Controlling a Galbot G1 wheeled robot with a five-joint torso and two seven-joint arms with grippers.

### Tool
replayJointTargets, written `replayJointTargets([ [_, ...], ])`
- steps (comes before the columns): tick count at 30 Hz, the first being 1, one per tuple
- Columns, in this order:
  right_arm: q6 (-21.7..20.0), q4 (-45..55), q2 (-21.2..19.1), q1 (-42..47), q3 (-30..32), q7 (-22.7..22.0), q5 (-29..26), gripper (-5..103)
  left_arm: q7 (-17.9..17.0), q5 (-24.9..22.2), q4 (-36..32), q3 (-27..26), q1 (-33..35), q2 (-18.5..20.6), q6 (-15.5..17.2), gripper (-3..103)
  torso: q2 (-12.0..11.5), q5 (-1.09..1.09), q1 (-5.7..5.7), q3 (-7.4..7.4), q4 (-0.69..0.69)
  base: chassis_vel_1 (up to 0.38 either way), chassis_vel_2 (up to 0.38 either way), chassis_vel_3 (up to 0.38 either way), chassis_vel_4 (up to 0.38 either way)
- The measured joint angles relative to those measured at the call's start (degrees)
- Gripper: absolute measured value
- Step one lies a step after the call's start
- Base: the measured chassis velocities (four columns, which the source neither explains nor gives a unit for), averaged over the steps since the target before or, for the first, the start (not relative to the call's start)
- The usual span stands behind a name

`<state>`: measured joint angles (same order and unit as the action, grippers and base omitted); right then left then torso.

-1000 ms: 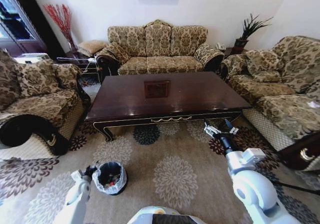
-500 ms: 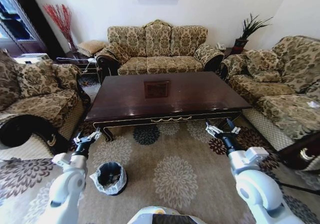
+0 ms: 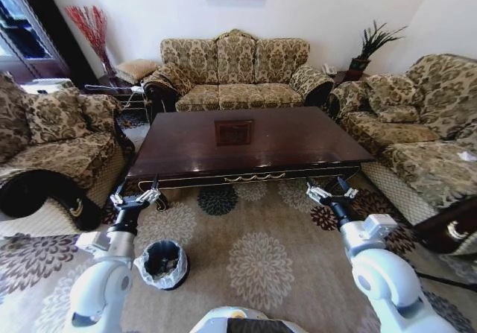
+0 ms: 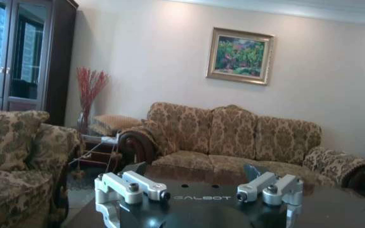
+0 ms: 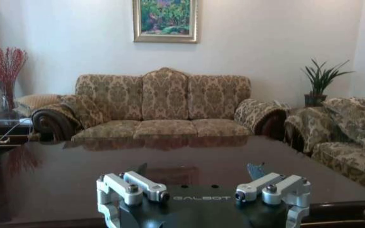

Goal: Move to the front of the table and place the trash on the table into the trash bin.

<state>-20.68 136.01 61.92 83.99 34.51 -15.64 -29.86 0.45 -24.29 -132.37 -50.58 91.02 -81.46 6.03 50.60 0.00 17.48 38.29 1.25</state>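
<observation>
I held both claws open: left claw [image 3: 137, 197] beyond the round black bin [image 3: 164, 264], right claw [image 3: 331, 193] before the glossy dark-brown wooden counter [image 3: 298, 143].

Both arms raised forward, left gripper [image 3: 136, 197] and right gripper [image 3: 331, 194] level, jaws spread apart, empty.

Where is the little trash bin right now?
In the head view the trash bin stands on the patterned carpet, on the robot's left, in front of the table's near left corner and just beside the raised left arm.
</observation>
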Motion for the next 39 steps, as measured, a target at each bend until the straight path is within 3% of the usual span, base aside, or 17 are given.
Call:
replayJointTargets([
  [19,1.7,1.2,1.2,1.5,-2.8,-0.3,2.4,100,-0.8,1.8,-1.6,-0.7,3.8,-2.2,-2.3,100,0.0,0.00,-0.01,0.00,0.01,-0.234,-0.239,0.306,0.309],
  [23,4.6,0.4,1.4,2.2,-3.1,-0.4,6.4,100,-2.0,2.0,-3.8,0.3,4.9,-2.9,-1.0,100,0.0,0.06,0.02,0.00,-0.01,-0.280,-0.264,0.293,0.280],
  [30,4.7,1.3,1.9,3.5,-2.6,0.1,6.9,100,-1.4,1.3,-5.5,0.9,5.8,-3.3,0.6,100,0.0,0.04,0.01,0.00,-0.02,-0.096,-0.110,0.098,0.066],
  [32,5.2,1.4,2.4,4.3,-2.2,1.0,7.7,100,-0.9,0.9,-6.0,1.2,6.0,-3.3,1.3,100,0.0,-0.11,0.00,0.00,0.00,0.054,0.055,-0.031,-0.022],
  [39,6.4,1.1,3.0,5.1,-0.7,2.6,10.0,100,0.1,-0.2,-6.6,1.6,6.0,-3.2,2.2,100,0.0,-0.01,0.00,0.00,0.00,0.036,0.036,-0.019,-0.012],
])
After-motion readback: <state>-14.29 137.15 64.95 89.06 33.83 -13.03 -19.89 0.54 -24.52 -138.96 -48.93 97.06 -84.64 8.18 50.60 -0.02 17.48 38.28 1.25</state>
